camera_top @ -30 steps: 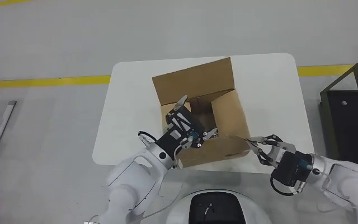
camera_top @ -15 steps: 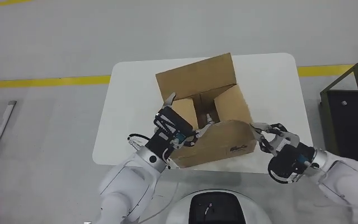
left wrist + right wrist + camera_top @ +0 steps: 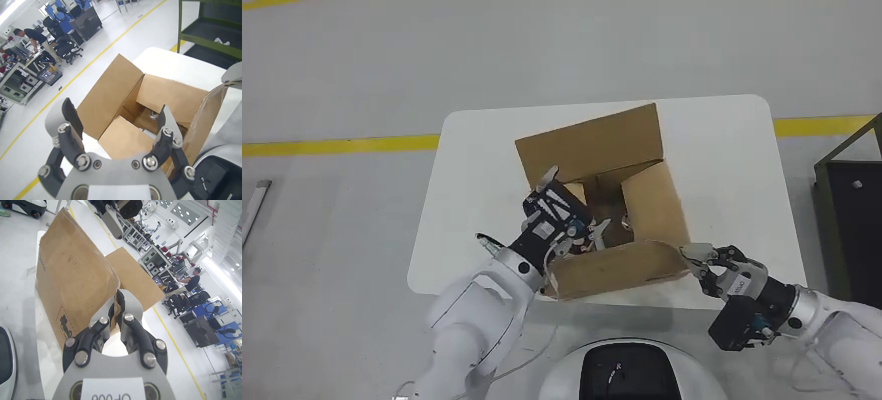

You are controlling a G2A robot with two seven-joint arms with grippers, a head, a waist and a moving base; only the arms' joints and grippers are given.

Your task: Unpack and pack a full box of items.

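Printed marks [image 3: 64,326] and a scribble [image 3: 73,261] stand on the box [image 3: 79,285].

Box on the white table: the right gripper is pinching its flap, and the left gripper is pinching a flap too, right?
Not quite. The left gripper is open, spread wide above the box, as the left wrist view shows. The right gripper does pinch a flap.
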